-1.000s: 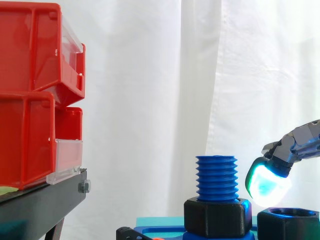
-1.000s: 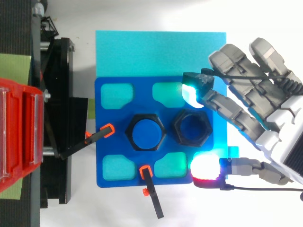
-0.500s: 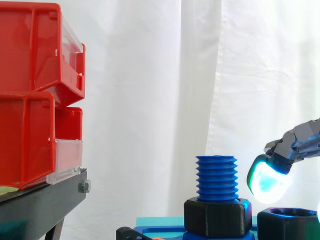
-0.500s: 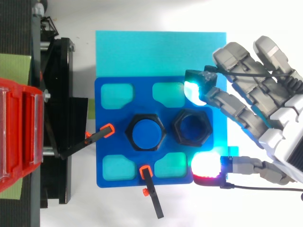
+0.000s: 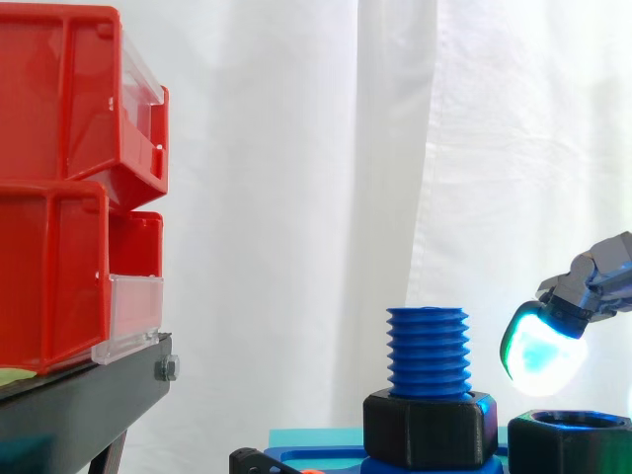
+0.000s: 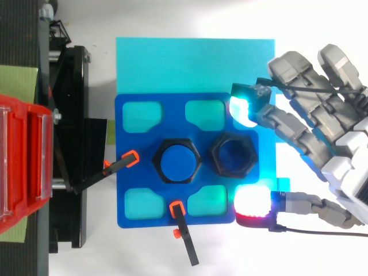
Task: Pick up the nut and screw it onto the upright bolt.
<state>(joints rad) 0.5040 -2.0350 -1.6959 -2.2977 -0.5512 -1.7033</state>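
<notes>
Beside the bolt (image 5: pixel 428 351), the nut (image 6: pixel 233 156) sat ungrasped. Beyond it the hand (image 6: pixel 339 167) hovered, fingers (image 6: pixel 244 109) spread wide, likely needing to advance, lower and close.

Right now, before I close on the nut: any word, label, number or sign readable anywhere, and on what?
None can be read: no lettering shows on the red bins, the blue plate, the loose nut, the bolt or the hand.
</notes>
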